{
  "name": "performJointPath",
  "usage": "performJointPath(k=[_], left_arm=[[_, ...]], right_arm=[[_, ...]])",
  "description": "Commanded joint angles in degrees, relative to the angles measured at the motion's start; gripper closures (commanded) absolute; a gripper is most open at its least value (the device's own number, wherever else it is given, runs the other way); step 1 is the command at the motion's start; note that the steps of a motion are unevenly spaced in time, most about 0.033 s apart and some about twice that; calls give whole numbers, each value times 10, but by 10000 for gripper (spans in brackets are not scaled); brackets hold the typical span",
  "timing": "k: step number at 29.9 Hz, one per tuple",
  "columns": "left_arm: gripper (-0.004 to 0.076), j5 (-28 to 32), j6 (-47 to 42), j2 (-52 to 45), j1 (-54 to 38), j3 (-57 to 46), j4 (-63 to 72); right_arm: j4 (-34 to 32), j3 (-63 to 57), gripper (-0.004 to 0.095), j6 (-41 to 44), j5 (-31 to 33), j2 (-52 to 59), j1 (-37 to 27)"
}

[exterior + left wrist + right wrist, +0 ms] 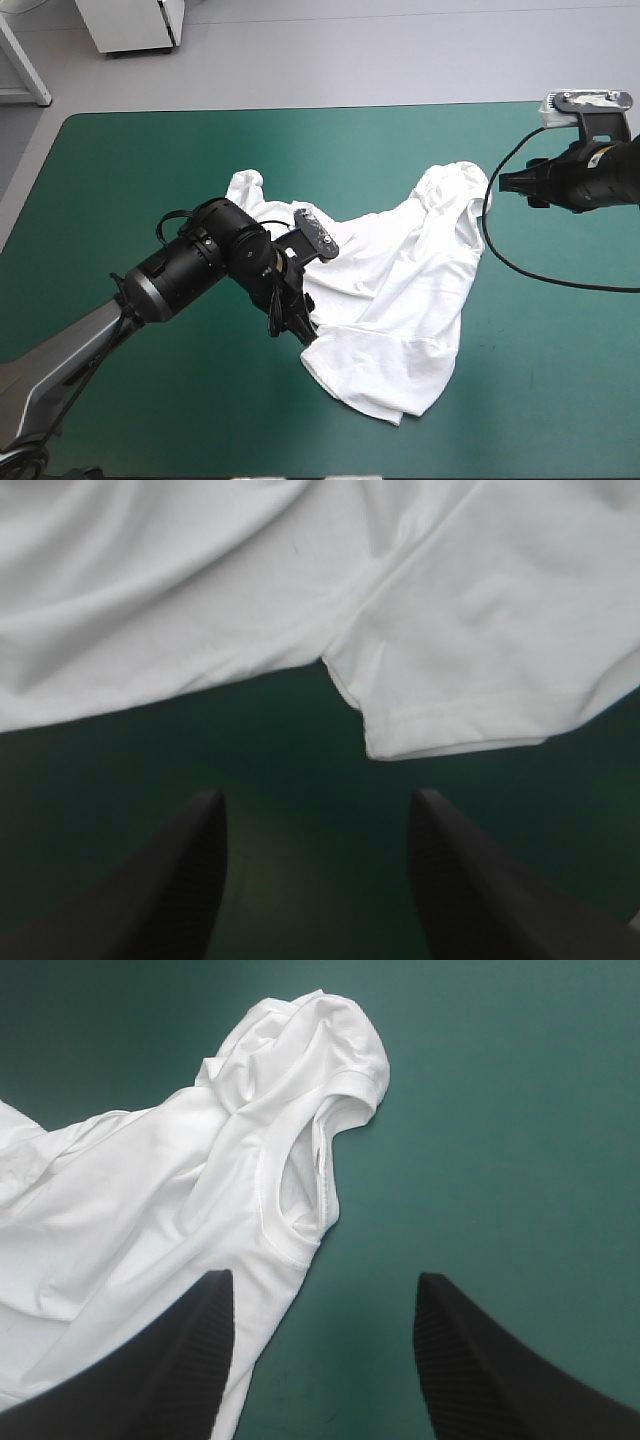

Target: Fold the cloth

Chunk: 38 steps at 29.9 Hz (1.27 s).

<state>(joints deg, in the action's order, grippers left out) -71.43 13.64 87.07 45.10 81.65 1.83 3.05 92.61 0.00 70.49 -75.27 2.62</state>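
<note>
Teal-green cover smooth | T-shirt white, rumpled, soft folds | left gripper released | right gripper released

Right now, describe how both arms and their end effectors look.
The left arm has a grey lower link, then rounded black wrist segments, with a pale ring where they join. The right arm shows only a black wrist section. The left end effector and the right end effector each have two narrow black fingers that taper to blunt tips.
</note>
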Motion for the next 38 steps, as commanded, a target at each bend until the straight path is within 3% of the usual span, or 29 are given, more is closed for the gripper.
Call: performJointPath(k=[1, 6, 11, 25, 32, 38], left_arm=[[328, -24, -18, -23, 5, -19, 40], [328, 3, -34, -20, 17, -84, 30], [328, 79, -44, -16, 28, -136, 16], [332, 144, -36, 72, 29, -140, 65], [489, 175, -39, 95, 32, -140, 72], [505, 176, -39, 143, 40, -140, 74]], right_arm=[[-4, 12, 401, 0, -20, 16, -3], [-4, 12, 401, 0, -17, 16, -3], [-4, 12, 401, 6, -17, 16, -3], [-16, 12, 401, 8, -20, 9, -3], [-16, 12, 402, 9, -40, -18, -3], [-16, 12, 401, 9, -47, -31, -3]])
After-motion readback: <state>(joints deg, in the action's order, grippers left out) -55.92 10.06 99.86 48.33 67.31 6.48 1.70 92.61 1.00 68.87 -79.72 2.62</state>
